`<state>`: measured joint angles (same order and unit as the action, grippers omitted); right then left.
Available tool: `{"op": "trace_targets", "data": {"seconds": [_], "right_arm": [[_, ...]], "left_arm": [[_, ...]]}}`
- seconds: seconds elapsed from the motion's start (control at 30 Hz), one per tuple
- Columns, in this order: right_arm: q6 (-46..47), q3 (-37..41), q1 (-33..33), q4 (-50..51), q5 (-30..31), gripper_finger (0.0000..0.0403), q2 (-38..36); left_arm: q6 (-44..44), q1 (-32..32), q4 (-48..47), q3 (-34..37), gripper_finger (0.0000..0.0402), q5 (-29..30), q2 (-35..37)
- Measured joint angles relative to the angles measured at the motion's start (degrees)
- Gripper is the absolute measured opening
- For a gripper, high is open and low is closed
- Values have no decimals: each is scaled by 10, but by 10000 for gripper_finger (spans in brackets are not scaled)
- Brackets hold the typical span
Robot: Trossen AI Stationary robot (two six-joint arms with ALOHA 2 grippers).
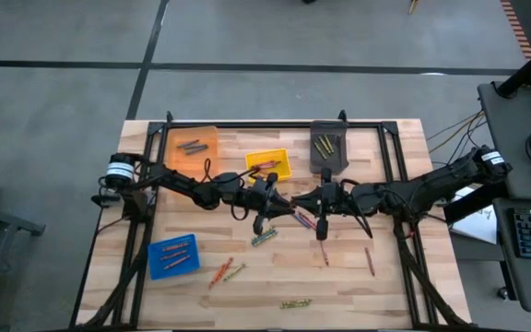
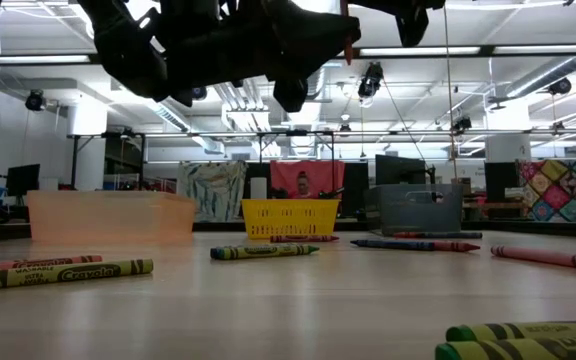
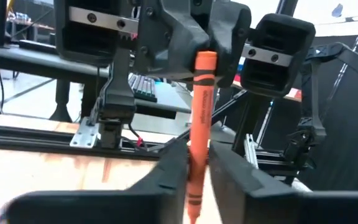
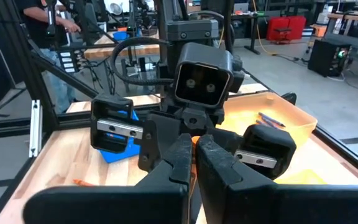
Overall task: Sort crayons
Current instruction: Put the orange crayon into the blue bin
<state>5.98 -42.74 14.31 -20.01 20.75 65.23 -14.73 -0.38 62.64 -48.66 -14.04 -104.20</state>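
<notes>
An orange crayon stands upright in the air over the table's middle, and only my right gripper has it. My left gripper is still closing around its lower part. My right gripper faces it from the other side and is shut on the crayon's top. In the high view the two grippers, left and right, meet nose to nose. In the low view the crayon shows high above the table. Loose crayons lie flat on the wood, among them a green one and a red one. My left gripper has the crayon's lower half between its two fingers, not yet pinched. The fingers come level from the table's left and lie across it. The crayon stands upright, clear of the table. My right gripper pinches the crayon's top end between its two fingers. They come level from the table's right, across the crayon. In its own wrist view only a sliver of orange shows between the fingers.
An orange bin, a yellow bin and a grey bin stand along the far edge, and a blue bin stands near left. More crayons lie near the front edge and beside the blue bin.
</notes>
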Motion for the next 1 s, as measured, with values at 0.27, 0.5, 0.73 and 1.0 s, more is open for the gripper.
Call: {"op": "trace_targets", "data": {"seconds": [0.27, 0.5, 0.73, 1.0], "right_arm": [[13, 0, 0, 1, 1, 44, -5], [15, 0, 0, 28, 0, 111, -34], [24, 0, 0, 70, 3, 142, -57], [24, 0, -1, 80, 3, 139, -55]], "left_arm": [[-21, 2, -15, 0, 9, -1, 4], [-22, 2, -174, 0, 3, -4, 73], [-30, -8, -505, -5, 2, 19, 218], [-126, -74, -955, -92, 2, 82, 330]]}}
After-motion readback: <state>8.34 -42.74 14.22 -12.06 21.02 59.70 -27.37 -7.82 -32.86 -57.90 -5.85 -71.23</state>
